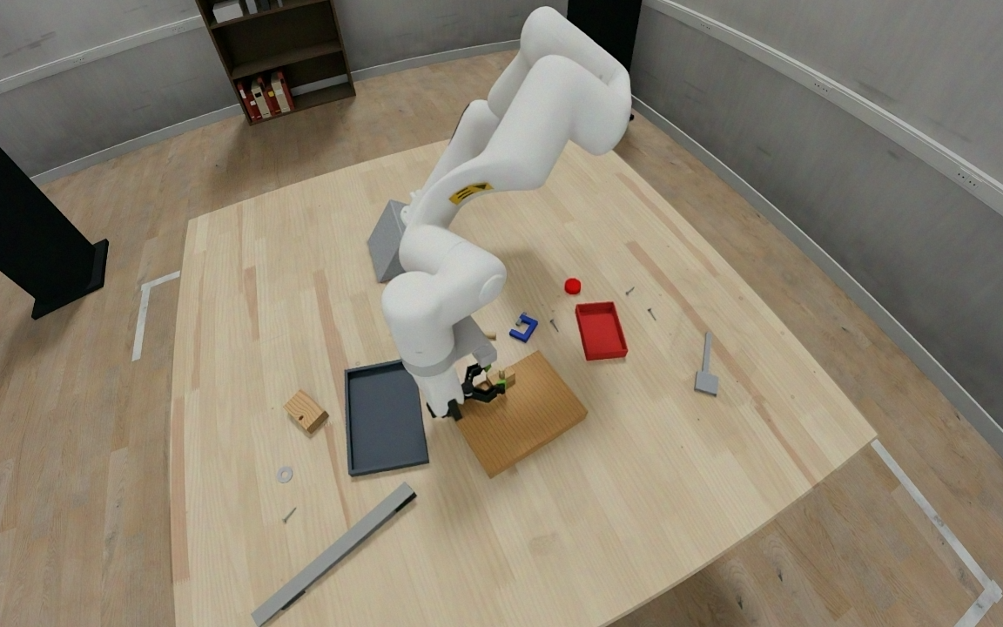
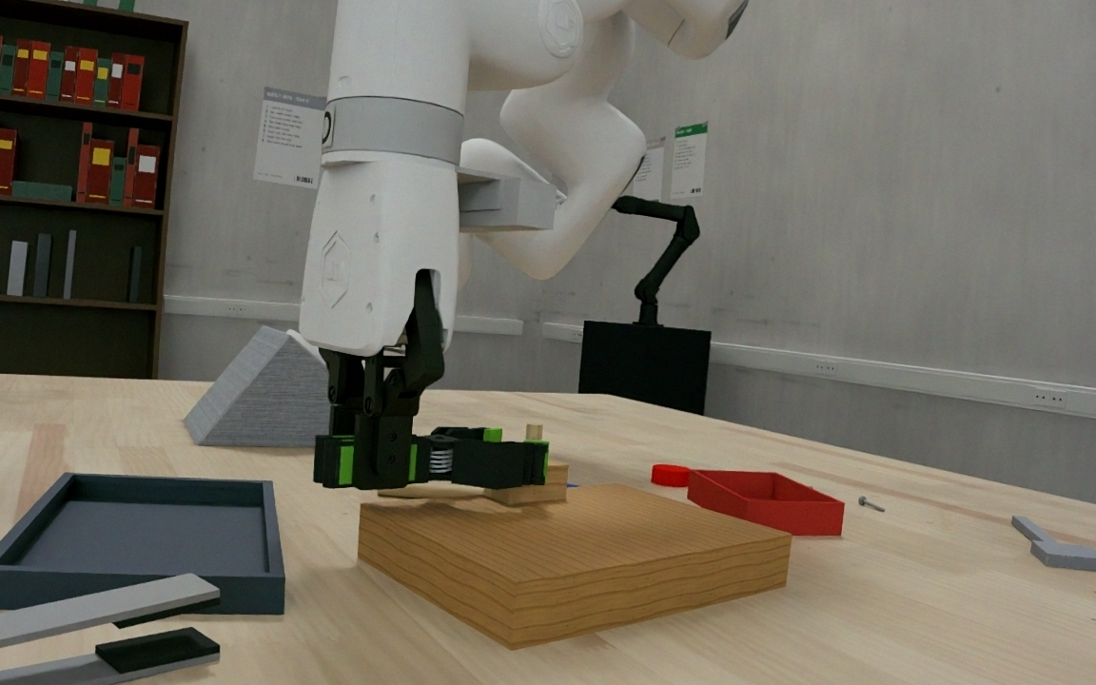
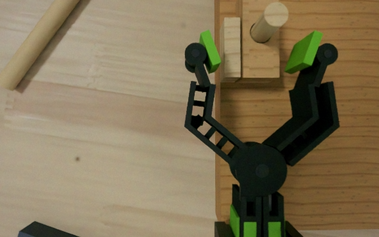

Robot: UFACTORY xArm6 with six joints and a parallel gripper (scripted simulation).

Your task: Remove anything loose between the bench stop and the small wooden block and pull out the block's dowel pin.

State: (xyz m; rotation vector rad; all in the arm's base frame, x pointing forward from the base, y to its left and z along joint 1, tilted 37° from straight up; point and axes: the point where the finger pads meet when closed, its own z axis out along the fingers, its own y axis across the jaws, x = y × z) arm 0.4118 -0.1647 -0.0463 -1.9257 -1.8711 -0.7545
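Observation:
My gripper [image 1: 458, 399] [image 2: 369, 459] [image 3: 256, 229] is shut on the handles of the black and green spring clamp [image 1: 483, 381] [image 2: 492, 464] [image 3: 260, 169]. The clamp lies level, low over the bench board [image 1: 524, 421] [image 2: 577, 545] [image 3: 308, 115]. Its jaws stand spread on either side of the pale bench stop [image 3: 231, 46] and the small wooden block [image 1: 507, 380] [image 2: 526, 492] [image 3: 262, 57]. The left pad [image 3: 210, 51] is close beside the stop. The right pad [image 3: 303, 51] stands apart from the block. The block lies flat against the stop. The dowel pin [image 2: 535, 431] [image 3: 270, 20] stands upright in its hole.
A loose dowel [image 3: 35, 43] [image 2: 416, 492] lies on the table left of the board. A grey tray [image 1: 382, 417] [image 2: 134, 528] is close on the left. A red tray [image 1: 600, 329], red cap [image 1: 572, 285], blue bracket [image 1: 518, 324] and grey wedge [image 1: 387, 239] lie behind.

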